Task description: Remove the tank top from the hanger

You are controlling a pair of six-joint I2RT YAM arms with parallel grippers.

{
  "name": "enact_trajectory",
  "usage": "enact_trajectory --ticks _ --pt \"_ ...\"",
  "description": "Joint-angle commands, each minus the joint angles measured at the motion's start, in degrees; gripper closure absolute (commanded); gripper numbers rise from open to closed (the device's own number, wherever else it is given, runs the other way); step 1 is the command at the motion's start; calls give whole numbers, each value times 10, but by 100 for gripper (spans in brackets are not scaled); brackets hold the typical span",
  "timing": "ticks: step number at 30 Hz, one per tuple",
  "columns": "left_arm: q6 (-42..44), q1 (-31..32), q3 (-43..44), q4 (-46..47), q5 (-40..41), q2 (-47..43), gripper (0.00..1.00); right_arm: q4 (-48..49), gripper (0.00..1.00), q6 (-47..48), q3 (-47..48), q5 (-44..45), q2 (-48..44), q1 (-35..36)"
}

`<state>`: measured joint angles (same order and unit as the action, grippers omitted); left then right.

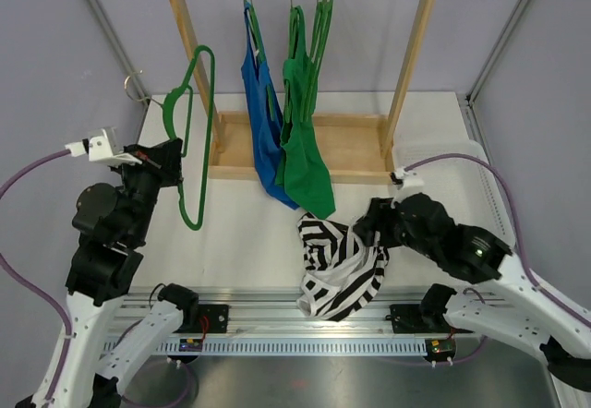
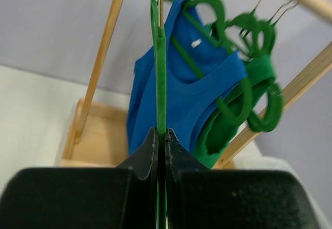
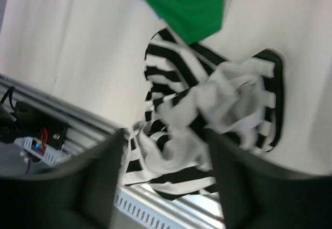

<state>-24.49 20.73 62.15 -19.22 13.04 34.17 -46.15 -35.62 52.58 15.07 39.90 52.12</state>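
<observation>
While the wooden rack [image 1: 411, 66] stands behind, the striped tank top [image 1: 342, 270] lies crumpled at the counter's [image 1: 249, 233] near edge.
It looks light, limp and apt to slide, so a bunched fold seems the best hold; the left gripper's [image 2: 162, 133] jaws pinch the bare green hanger [image 2: 161, 73], while the right gripper's [image 3: 163, 136] jaws hang spread above the stripes.

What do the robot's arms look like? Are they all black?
No. The left arm and right arm have chunky black joints on top and white parts below. A greyish-purple cable loops off each. The left tool and right tool have black fingers.
</observation>
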Motion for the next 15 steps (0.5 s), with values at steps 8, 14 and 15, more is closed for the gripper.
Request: enact_trajectory --ticks 8,14,15 --pt "97 0 262 -213 -35 198 100 72 0 36 7 -105 113 1" --pt "137 0 420 -245 -7 351 100 70 0 36 8 -116 102 1" --pt "140 0 434 -240 -4 368 100 71 0 35 4 -118 98 1"
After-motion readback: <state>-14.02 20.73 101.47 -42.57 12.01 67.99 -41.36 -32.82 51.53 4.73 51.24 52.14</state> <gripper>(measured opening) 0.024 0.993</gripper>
